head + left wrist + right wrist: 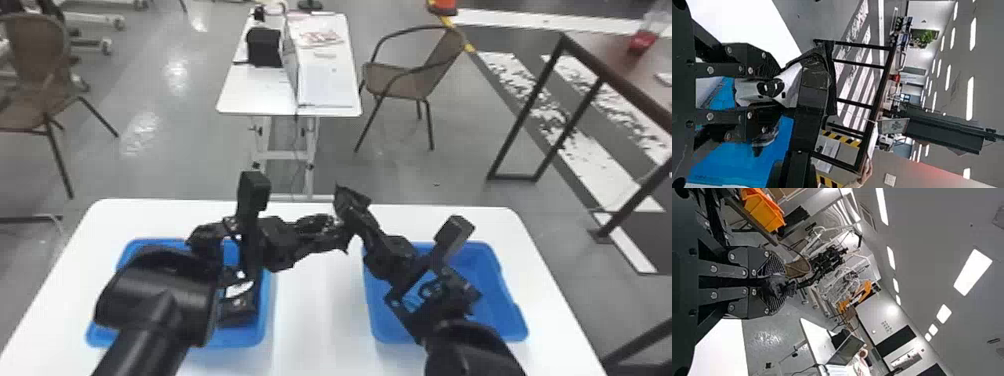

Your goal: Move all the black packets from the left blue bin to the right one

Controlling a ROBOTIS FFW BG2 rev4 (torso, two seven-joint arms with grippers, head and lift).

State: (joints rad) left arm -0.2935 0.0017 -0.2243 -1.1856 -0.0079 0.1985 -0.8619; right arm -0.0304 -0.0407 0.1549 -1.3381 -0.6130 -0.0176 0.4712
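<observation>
My left gripper (334, 232) reaches over the gap between the bins, fingers apart, close to my right gripper (351, 201). In the left wrist view the left gripper (774, 93) is open; a packet's white label with a dark mark fills the space between its fingers. Past them is a glossy black packet (815, 77) at the other gripper's tips. The right wrist view has the right gripper (777, 285) shut on dark crumpled material (775, 286). In the left blue bin (265, 320) lie a black packet (238, 311) and a white piece (240, 288), partly hidden by the left arm.
The right blue bin (515, 320) stands under my right forearm, which covers part of its inside. Both bins rest on the white table (320, 320). The two grippers are nearly touching above the middle. A chair (415, 75) and another white table (260, 100) stand beyond.
</observation>
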